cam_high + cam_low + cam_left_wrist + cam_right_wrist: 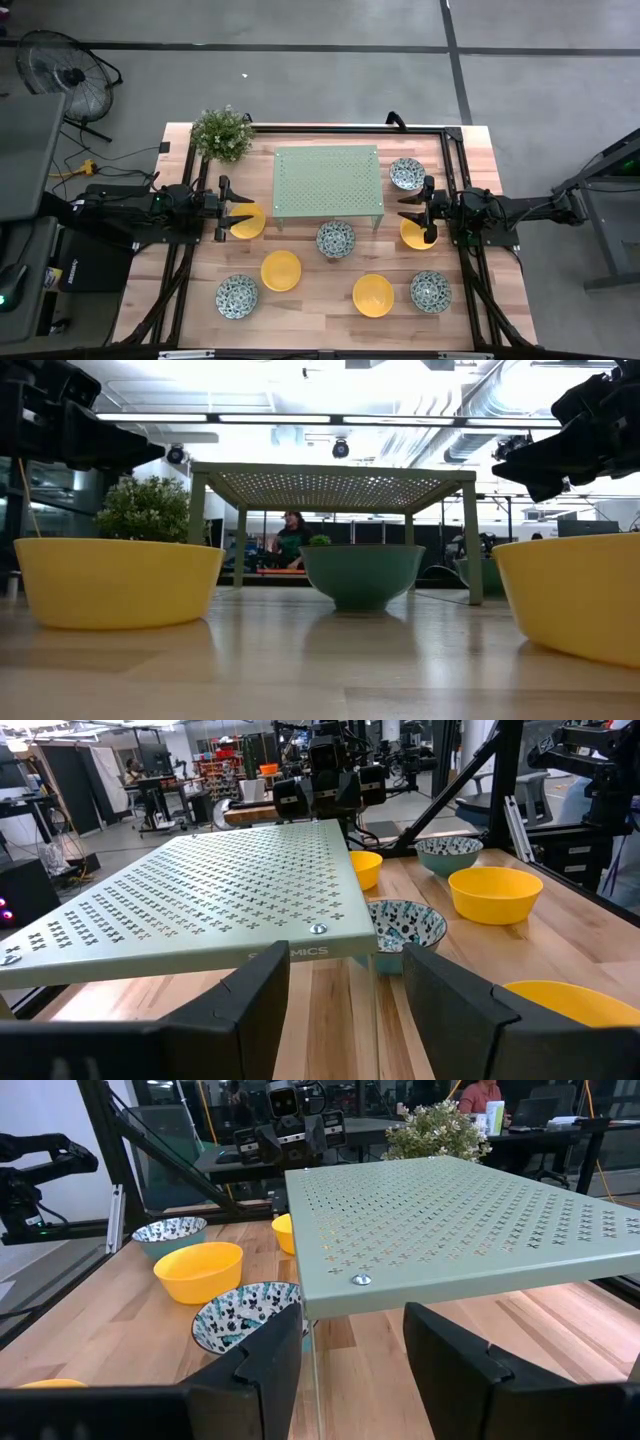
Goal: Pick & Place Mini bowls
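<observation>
Directly under each arm's parted fingers (240,207), one yellow bowl (248,222) (untouched).

- From above I see a smooth grey concrete floor (300,80) crossed by dark seam lines.
- A black round floor fan (66,77) stands near the table's far left corner.
- A dark grey desk frame (600,200) sits off to the right of the table.
- At table height I look into a workshop with a white ceiling carrying long strip lights (300,418) and pale ducts (490,410).
- A seated person in a dark top (291,540) is far behind, at a desk.
</observation>
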